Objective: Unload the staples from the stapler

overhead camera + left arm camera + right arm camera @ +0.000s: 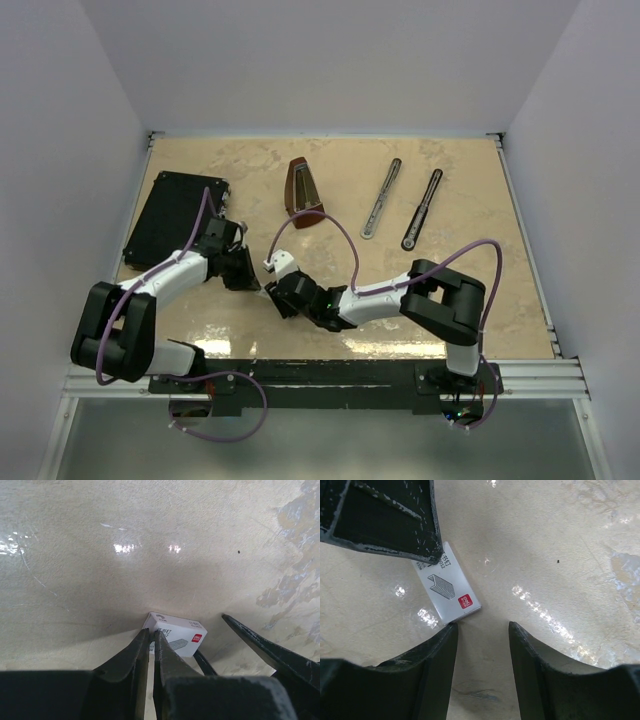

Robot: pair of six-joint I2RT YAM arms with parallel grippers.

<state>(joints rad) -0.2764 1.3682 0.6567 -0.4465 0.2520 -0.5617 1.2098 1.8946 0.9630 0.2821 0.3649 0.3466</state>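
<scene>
The stapler (381, 198) lies at the back right of the table as thin black-and-silver bars, a second bar (421, 208) beside the first, far from both grippers. No staples show in any view. Both grippers meet mid-table at a small white staple box (277, 263). My left gripper (151, 632) is shut with only a slit between its fingers, its tips resting against the box's (176, 632) near end. My right gripper (482, 626) stands open over bare table, its left fingertip just beside a corner of the box (451, 587).
A brown pyramid metronome (303, 190) stands at the back centre. A large flat black case (175, 215) lies at the back left, close to the left arm. A left-gripper finger (390, 520) crosses the right wrist view's top left.
</scene>
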